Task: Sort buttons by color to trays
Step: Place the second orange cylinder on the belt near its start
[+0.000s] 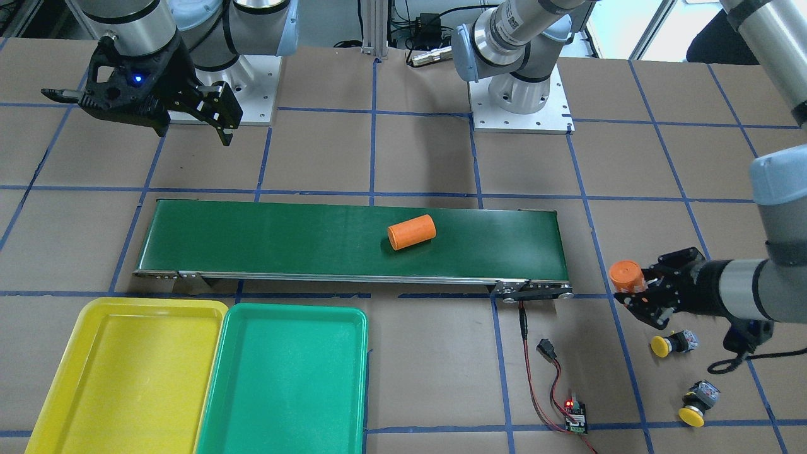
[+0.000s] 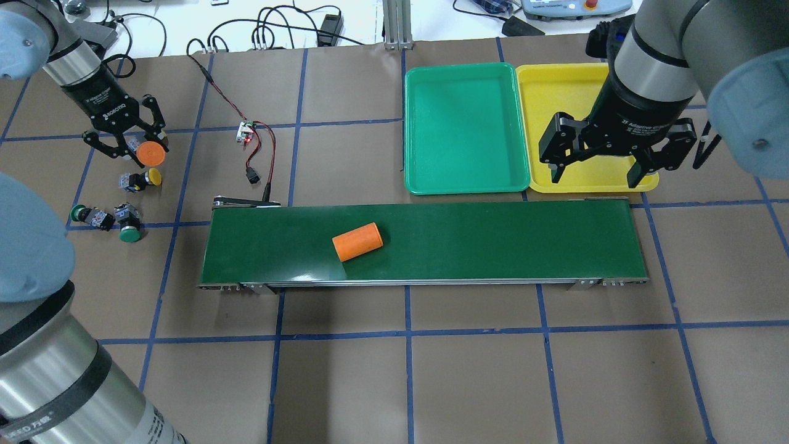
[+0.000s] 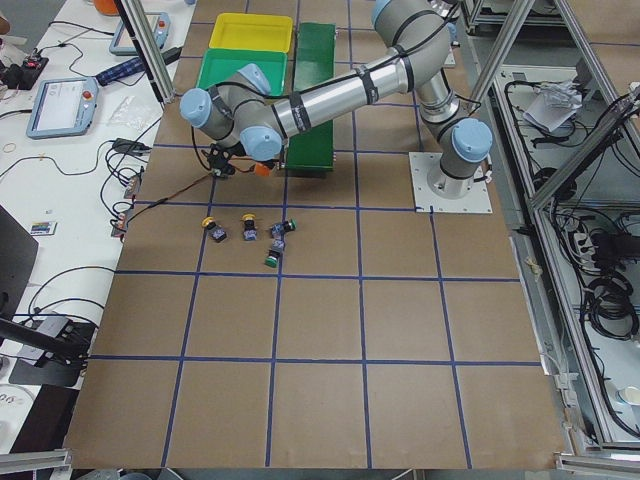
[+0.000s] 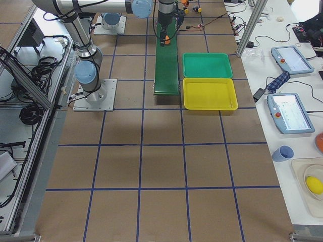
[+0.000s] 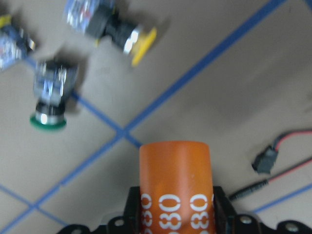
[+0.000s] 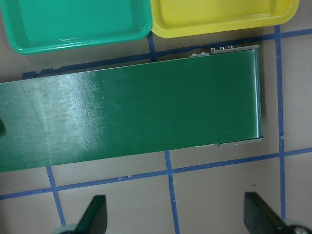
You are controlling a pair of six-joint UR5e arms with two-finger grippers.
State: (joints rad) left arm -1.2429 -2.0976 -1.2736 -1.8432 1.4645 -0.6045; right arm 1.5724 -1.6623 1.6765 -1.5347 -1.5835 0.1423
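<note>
My left gripper (image 2: 137, 148) is shut on an orange cylinder (image 2: 151, 153) marked "4680" (image 5: 174, 185) and holds it above the table, over the buttons. One yellow-capped button (image 2: 143, 179) lies just beside it, and two green-capped buttons (image 2: 86, 216) (image 2: 128, 229) lie nearer the robot. The front-facing view shows both yellow-capped buttons (image 1: 671, 343) (image 1: 696, 403). My right gripper (image 2: 607, 172) is open and empty, hovering high on my side of the conveyor belt, clear of the yellow tray (image 2: 555, 92). The green tray (image 2: 466, 126) stands beside it. Both trays hold nothing.
A long dark-green conveyor belt (image 2: 493, 240) crosses the table's middle with a second orange cylinder (image 2: 357, 241) lying on it. A small circuit board with red and black wires (image 2: 248, 132) lies between the buttons and the trays.
</note>
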